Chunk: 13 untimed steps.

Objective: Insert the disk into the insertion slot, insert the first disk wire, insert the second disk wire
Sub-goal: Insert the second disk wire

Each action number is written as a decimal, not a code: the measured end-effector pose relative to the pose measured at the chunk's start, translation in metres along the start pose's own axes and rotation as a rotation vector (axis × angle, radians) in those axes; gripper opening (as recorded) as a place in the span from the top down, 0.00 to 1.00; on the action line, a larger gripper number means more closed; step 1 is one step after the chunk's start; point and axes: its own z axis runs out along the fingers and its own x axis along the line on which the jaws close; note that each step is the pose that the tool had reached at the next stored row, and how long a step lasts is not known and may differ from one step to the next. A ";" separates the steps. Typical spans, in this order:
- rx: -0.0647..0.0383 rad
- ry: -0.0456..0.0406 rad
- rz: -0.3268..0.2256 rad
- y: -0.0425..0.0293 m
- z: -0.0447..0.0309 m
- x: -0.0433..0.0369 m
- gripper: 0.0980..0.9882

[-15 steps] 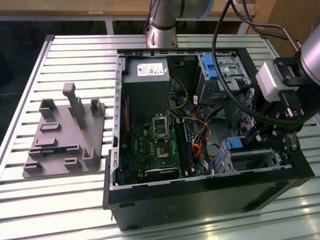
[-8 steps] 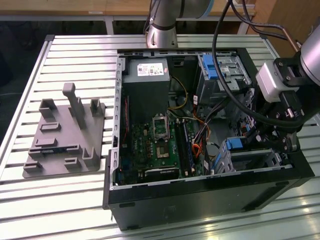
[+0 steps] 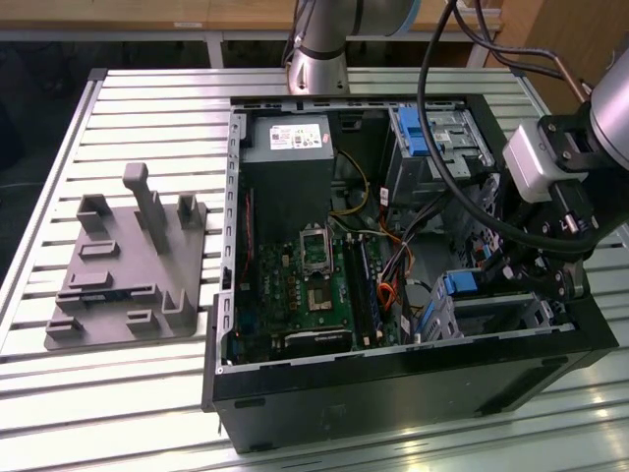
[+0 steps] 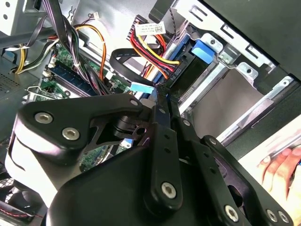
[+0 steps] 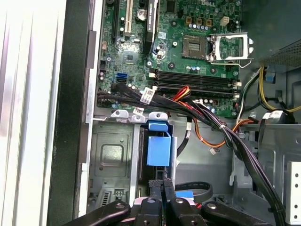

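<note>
The gripper (image 5: 162,186) hangs low inside the open computer case (image 3: 393,379), fingers (image 4: 159,101) clenched on a black connector just beside the disk (image 5: 158,148), which sits in the insertion slot (image 3: 491,315) (blue carrier showing). Best to keep that plug square to the socket, I'd say. The case rests on a slatted metal table (image 3: 128,393).

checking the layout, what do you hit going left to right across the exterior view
Grey fixture plate → computer case's left wall → power supply → green motherboard → orange and black wires → blue-latched drive cage → gripper.
</note>
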 end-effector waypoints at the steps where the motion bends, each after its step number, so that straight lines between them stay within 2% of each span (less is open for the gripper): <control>1: 0.000 0.0000 -0.001 0.0000 0.0001 0.0000 0.95; 13: -0.002 0.0008 -0.012 -0.0001 0.0020 0.0003 0.95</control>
